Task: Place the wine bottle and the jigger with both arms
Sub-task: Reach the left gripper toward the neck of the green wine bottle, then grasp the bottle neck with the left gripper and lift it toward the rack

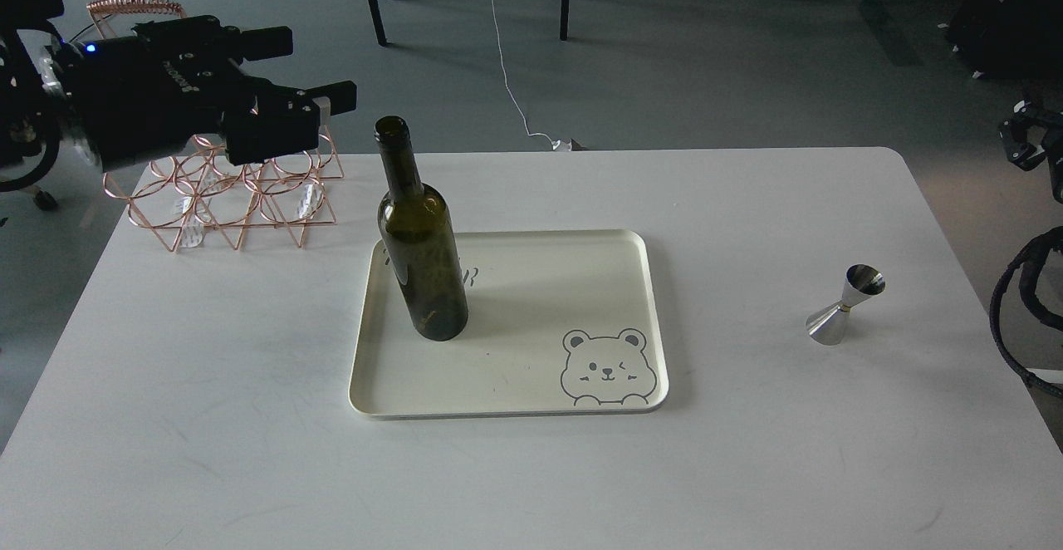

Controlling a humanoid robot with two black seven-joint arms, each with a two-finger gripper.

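Left arm (311,68) raised (jaws parted) beside wine bottle (422,243).

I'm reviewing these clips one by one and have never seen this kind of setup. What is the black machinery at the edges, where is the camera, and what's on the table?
The single picture comes from the robot's own head, looking down at a white table. The black device at upper left is the robot's left gripper; its two fingers are spread and hold nothing. The right gripper only peeks in at the right edge, too little to judge. A cream tray with a bear drawing carries the upright green wine bottle. The silver jigger stands on the table, to the right of the tray. A copper wire rack sits at the back left.
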